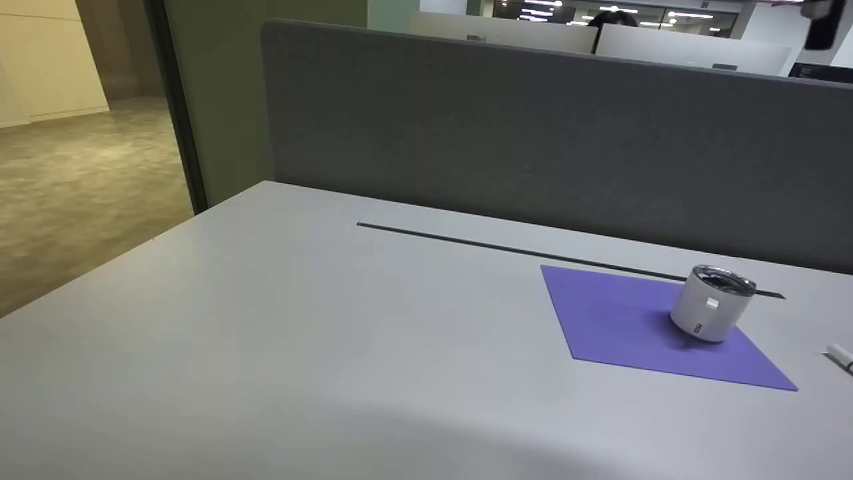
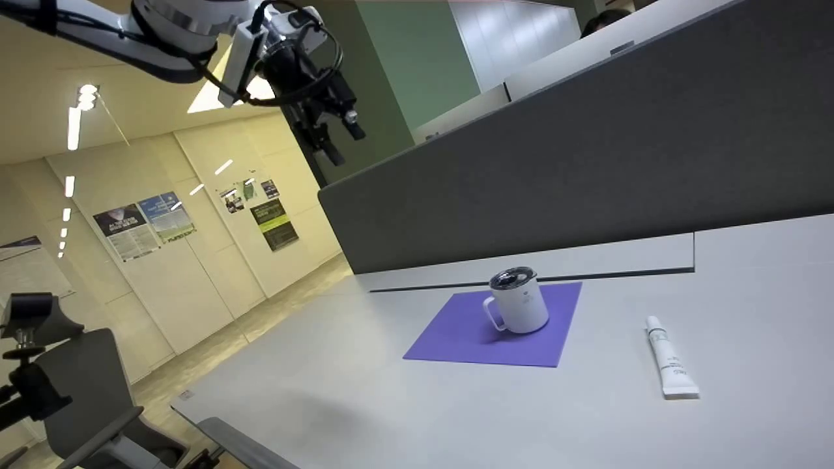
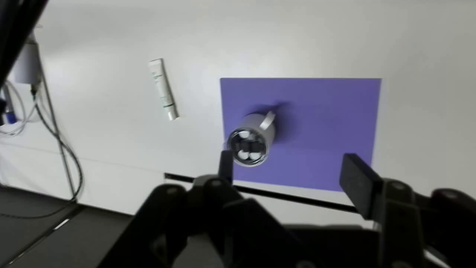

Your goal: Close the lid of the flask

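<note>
two fingers (image 2: 334, 155) of the claw (image 2: 346, 143) stand spread apart in an exterior view, high over the table (image 2: 404, 404). below them, toward the picture's right and well apart, the white flask (image 2: 526, 309) stands upright on a purple sheet (image 2: 456, 339), its glossy lid (image 2: 513, 278) seated on top. a white tube (image 2: 671, 361) lies farther from the claw than the flask. in an exterior view, a dark piece (image 1: 823, 30) hangs above and to the right of the flask, too cropped to tell whether it belongs to the claw. in the wrist view, the flask shows between the spread fingers, nearer the one at the picture's left; the tube lies outside that finger, with cables (image 3: 59, 138) farther out.
</note>
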Robot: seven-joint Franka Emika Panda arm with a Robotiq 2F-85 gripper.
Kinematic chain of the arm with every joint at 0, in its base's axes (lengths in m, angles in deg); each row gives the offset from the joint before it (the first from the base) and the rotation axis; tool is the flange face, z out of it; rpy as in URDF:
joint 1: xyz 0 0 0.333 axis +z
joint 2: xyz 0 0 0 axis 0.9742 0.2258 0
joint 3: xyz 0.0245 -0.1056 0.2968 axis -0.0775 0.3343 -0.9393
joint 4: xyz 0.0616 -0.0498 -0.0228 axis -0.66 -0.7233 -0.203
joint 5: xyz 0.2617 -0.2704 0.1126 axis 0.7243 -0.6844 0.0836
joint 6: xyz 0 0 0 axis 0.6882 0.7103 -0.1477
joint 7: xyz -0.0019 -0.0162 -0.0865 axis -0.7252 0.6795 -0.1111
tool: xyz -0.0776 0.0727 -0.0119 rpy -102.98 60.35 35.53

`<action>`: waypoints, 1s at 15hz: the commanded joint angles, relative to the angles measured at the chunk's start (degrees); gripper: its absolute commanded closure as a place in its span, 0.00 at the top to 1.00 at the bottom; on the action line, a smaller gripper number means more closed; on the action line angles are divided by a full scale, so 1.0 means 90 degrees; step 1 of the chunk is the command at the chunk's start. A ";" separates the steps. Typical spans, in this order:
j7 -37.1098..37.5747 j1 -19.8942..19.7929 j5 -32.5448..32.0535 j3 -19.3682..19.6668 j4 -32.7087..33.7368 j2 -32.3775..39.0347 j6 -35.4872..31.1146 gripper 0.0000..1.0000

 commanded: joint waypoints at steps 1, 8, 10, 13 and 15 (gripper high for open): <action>-0.0050 -0.0216 -0.0974 0.0245 0.0655 0.0563 -0.0300 0.45; -0.0176 -0.0391 -0.0532 0.0774 0.1427 0.1283 -0.1012 0.01; -0.0249 -0.0367 0.0361 0.0808 0.1606 0.1399 -0.0629 0.00; -0.0236 -0.0349 0.0202 0.0827 0.1351 0.1302 -0.0853 0.00; -0.0237 -0.0341 0.0275 0.0826 0.1393 0.1328 -0.0810 0.00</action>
